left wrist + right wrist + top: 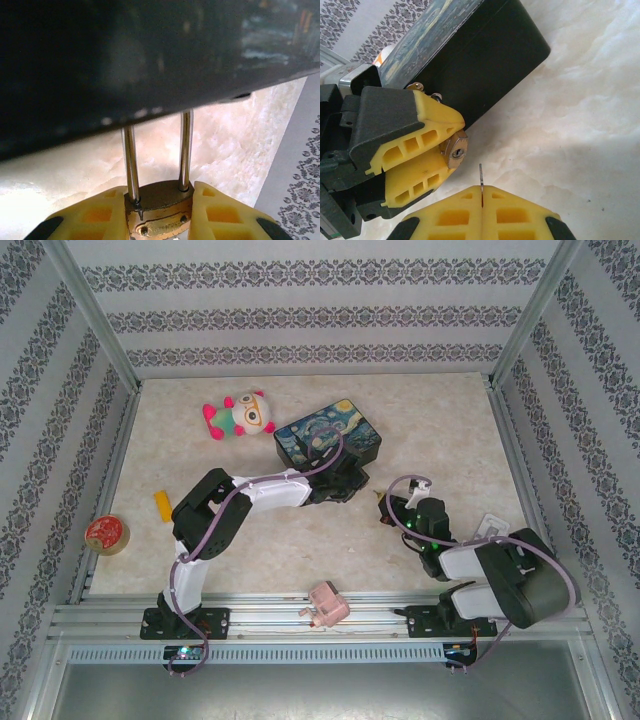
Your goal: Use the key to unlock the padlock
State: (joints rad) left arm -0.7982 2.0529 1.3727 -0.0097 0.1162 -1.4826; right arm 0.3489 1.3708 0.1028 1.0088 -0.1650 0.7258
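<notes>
The brass padlock point(159, 210) is clamped by its body between my left gripper's point(160, 192) yellow fingers. Its silver shackle point(186, 150) runs up to the dark edge of the painted tin box point(125, 60). In the right wrist view the padlock's keyhole face point(457, 152) pokes out between the left fingers point(430, 130) and points toward my right gripper point(482, 189). That gripper is shut on the key point(481, 175), whose thin blade sticks out a short way below and right of the keyhole, not touching it. From above, both grippers point(350, 485) point(385, 508) meet in front of the box.
The painted tin box point(328, 440) stands mid-table, a plush toy point(240, 415) behind it to the left. A tape roll point(106, 534) and a yellow piece point(162, 504) lie at the left. A pink block point(326, 604) rests on the front rail.
</notes>
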